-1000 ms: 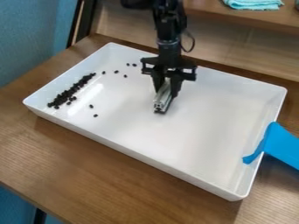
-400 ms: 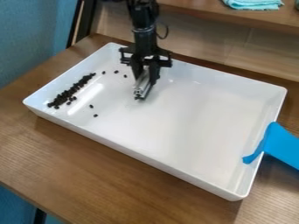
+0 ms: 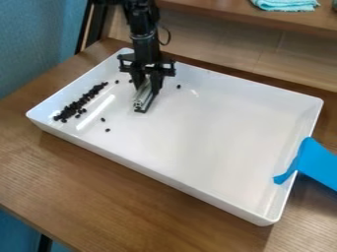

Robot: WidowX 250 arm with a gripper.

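In the white tray, dark pellets, mostly at one end, hand tight around a metal bar

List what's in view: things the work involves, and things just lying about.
In use:
gripper, holding a metal bar
white tray beneath it
small dark pieces, mostly massed at the tray's left

Just lying about:
blue object over the tray's right rim
teal cloth on the wooden shelf
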